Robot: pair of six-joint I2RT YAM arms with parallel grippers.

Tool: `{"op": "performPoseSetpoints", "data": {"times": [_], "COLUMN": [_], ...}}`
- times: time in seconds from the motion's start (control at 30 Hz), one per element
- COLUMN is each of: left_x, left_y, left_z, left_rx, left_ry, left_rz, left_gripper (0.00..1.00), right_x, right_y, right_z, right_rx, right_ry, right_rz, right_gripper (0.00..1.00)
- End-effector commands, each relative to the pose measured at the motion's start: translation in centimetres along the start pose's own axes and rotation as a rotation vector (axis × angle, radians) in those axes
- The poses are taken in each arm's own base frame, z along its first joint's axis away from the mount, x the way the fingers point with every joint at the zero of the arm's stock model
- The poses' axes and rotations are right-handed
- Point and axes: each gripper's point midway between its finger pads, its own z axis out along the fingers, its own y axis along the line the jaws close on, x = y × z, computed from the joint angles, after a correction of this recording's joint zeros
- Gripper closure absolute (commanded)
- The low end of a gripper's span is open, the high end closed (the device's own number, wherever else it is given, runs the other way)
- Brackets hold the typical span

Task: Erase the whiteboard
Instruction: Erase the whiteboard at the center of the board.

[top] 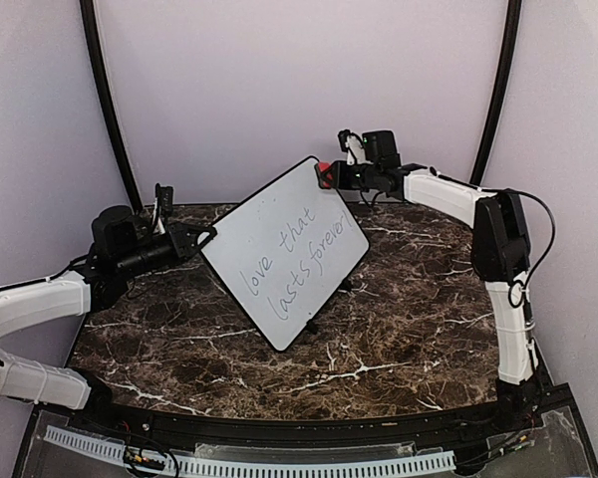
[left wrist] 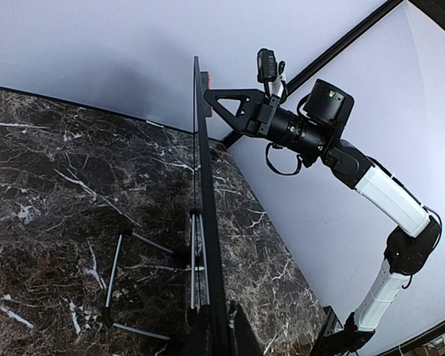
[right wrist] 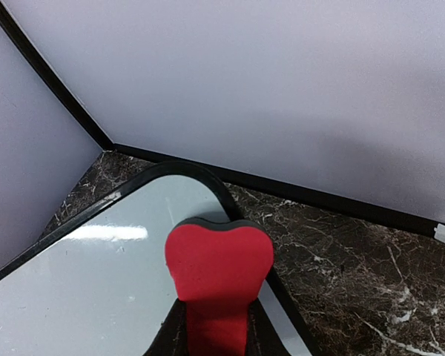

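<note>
- Red eraser (right wrist: 219, 259) was pinched in the right gripper (top: 325, 177) at the top corner of the whiteboard (top: 284, 249), seemingly ready to wipe.
- Left gripper (top: 205, 237) clamped the board's edge, apparently steadying it.

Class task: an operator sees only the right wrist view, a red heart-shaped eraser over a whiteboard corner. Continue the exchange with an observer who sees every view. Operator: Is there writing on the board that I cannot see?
Observer: Yes. The top view shows "love that lasts forever" handwritten across the whiteboard, lower down than the red heart-shaped eraser.
Operator: Is anything steadying the board?
Observer: The left gripper clamps its left corner.
Operator: Does it lie flat?
Observer: No. The left wrist view shows it standing steeply above the marble table, with a wire stand behind it.
</note>
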Motion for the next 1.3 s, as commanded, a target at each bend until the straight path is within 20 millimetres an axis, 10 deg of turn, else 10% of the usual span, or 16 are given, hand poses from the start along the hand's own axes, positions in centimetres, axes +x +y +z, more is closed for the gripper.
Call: {"op": "performPoseSetpoints", "data": {"times": [0.0,0.63,1.0,1.27], "left_x": [-1.3,-1.4,-1.3,-1.3], "left_y": [-7.8,-8.1,-8.0,-8.0], "left_z": [-1.7,-1.9,-1.8,-1.8], "left_rx": [0.301,0.308,0.307,0.308], "left_ry": [-0.016,-0.022,-0.02,-0.019], "left_rz": [0.161,0.164,0.162,0.161], "left_gripper": [1.0,1.0,1.0,1.0], "right_x": [1.9,8.5,2.7,2.4], "right_y": [2.3,-0.9,1.6,3.3], "right_z": [1.4,-1.6,0.8,1.9], "right_rx": [-0.044,-0.044,-0.095,-0.096], "right_ry": [0.054,0.067,0.027,0.05], "right_rz": [-0.005,0.224,0.186,0.12], "right_gripper": [0.97,0.97,0.97,0.97]}}
